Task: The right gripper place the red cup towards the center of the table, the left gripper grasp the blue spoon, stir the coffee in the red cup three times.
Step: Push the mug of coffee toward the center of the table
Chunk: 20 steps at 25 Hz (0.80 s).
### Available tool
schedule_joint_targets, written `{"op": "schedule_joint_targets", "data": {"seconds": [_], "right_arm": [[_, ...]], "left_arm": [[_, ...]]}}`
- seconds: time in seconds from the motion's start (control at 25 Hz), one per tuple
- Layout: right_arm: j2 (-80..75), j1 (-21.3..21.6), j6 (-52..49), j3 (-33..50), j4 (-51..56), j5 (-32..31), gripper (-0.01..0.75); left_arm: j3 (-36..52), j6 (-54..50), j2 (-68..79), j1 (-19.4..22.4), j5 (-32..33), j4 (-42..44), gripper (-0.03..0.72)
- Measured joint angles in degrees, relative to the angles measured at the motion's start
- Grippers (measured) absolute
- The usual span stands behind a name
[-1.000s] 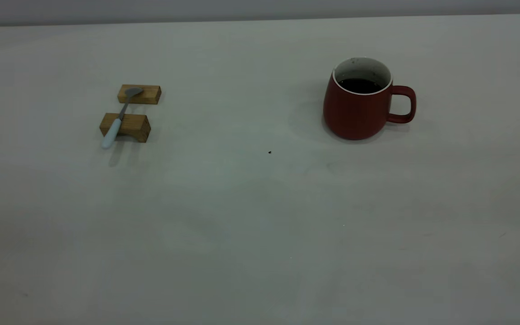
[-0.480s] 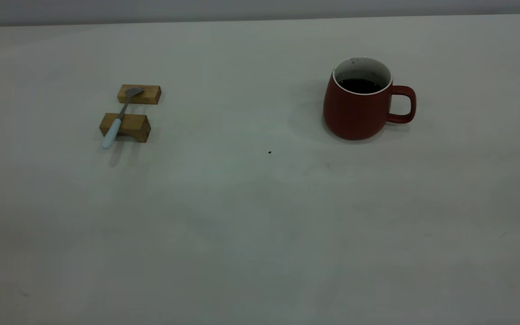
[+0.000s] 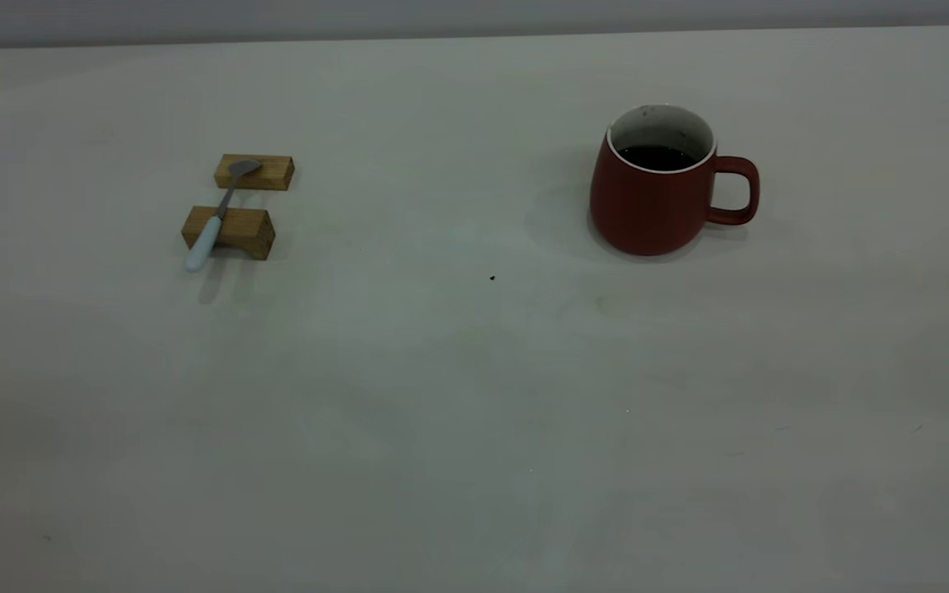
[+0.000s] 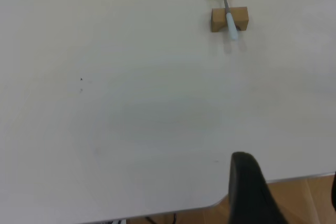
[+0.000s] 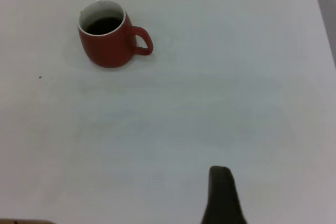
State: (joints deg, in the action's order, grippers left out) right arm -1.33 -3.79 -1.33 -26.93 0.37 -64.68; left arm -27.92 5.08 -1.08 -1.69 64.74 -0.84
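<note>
Matt red cup [image 3: 650, 202] — wooden blocks [image 3: 230, 230]

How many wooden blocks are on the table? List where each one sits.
2. The far wooden block carries the blue spoon bowl; the near wooden block sits just in front of it, under the handle. Both lie at the table's left side, none apparently hidden.
</note>
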Motion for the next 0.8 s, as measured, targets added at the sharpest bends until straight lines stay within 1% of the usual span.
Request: {"op": "schedule_joint_targets", "data": {"seconds": [0.12,0.2,0.28,0.4,0.48,0.56,0.68,0.8], "right_arm": [[-4.0,0.0,0.0,-0.1,0.5,0.4,0.579],[-9.4,0.0,0.0,-0.8,1.1,2.1,0.579],[-16.6,0.0,1.0,-1.2,1.3,7.3,0.579],[-27.9,0.0,4.4,-1.2,1.6,17.0,0.579],[-35.4,0.0,8.0,-1.2,2.8,24.3,0.579],[-43.8,0.0,13.2,-1.3,4.8,30.2,0.579],[-55.9,0.0,20.8,-3.6,9.1,35.6,0.579],[-67.8,0.0,28.5,-8.7,13.5,38.0,0.579]], "left_arm": [[0.0,0.0,0.0,0.0,0.0,0.0,0.448],[0.0,0.0,0.0,0.0,0.0,0.0,0.448],[0.0,0.0,0.0,0.0,0.0,0.0,0.448],[0.0,0.0,0.0,0.0,0.0,0.0,0.448],[0.0,0.0,0.0,0.0,0.0,0.0,0.448],[0.0,0.0,0.0,0.0,0.0,0.0,0.448],[0.0,0.0,0.0,0.0,0.0,0.0,0.448],[0.0,0.1,0.0,0.0,0.0,0.0,0.448]]}}
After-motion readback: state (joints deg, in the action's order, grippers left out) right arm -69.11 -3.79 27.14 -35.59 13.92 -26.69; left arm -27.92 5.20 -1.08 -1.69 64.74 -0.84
